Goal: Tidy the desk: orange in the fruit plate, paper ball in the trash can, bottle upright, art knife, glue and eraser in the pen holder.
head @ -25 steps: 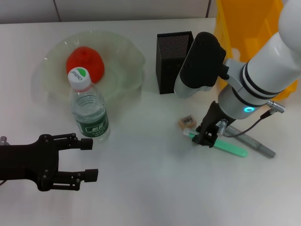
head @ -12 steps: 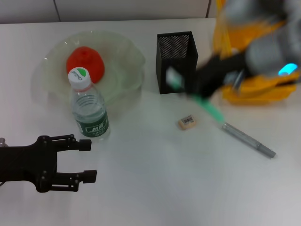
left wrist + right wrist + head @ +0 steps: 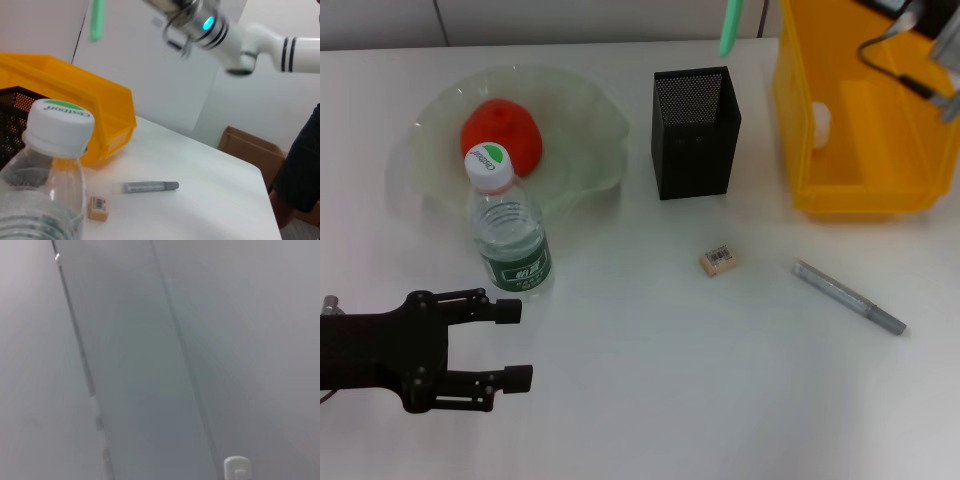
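The orange (image 3: 500,135) lies in the fruit plate (image 3: 595,110). The bottle (image 3: 510,240) stands upright in front of the plate; its cap fills the near side of the left wrist view (image 3: 57,120). The paper ball (image 3: 820,125) lies in the trash can (image 3: 860,195). The eraser (image 3: 717,260) and a grey pen-shaped tool (image 3: 848,297) lie on the desk. A green stick (image 3: 730,25) hangs in the air above the pen holder (image 3: 695,130), held from above; my right gripper is beyond the view's top edge. My left gripper (image 3: 515,344) is open and empty, in front of the bottle.
The white desk ends at a grey wall behind. My right arm (image 3: 225,35) reaches over the trash can. A cardboard box (image 3: 250,150) stands beyond the desk's edge. The right wrist view shows only wall and a whitish tip at the bottom edge.
My right arm has lifted the green stick off the desk beside the eraser and carried it up and back, over the pen holder. The left gripper has barely moved.
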Tool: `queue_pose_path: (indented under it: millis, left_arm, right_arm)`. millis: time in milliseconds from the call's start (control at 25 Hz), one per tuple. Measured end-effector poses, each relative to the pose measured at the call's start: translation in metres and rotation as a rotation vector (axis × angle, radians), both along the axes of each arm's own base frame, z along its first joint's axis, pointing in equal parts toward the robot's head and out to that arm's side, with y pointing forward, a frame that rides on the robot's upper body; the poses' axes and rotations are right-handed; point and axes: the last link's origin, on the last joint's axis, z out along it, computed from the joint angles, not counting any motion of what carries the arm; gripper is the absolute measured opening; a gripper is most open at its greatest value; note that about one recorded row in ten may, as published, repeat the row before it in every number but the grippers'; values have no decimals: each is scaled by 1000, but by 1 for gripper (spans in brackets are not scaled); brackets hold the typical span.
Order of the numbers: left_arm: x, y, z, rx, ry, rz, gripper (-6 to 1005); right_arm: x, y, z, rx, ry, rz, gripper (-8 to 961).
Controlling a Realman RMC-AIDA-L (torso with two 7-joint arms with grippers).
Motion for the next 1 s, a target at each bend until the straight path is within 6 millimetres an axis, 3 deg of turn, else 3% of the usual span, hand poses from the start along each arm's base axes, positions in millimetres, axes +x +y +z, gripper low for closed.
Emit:
queue_pose_path:
  millis: [200, 360, 600, 640, 800, 1000]
  left_arm:
    - [1, -1, -1, 1, -3, -5, 835]
    - [1, -1, -3, 1, -8, -6, 835]
    - [2, -2, -4, -1, -12, -6, 835]
    - [2, -2, -4, -2, -13, -6, 835]
    - [2, -2, -4, -2, -13, -8, 835]
    - [2, -2, -2, -4, -14, -9, 835]
  right_arm:
    - [12, 9, -28, 76, -119, -34, 239]
    - [18, 17, -52, 40, -234, -108, 249]
    - [21, 14, -69, -29, -284, -132, 265]
    - [21, 12, -69, -41, -283, -133, 268]
    - [16, 7, -59, -57, -272, -108, 450]
    - [-19, -6, -17, -121, -304, -18, 572]
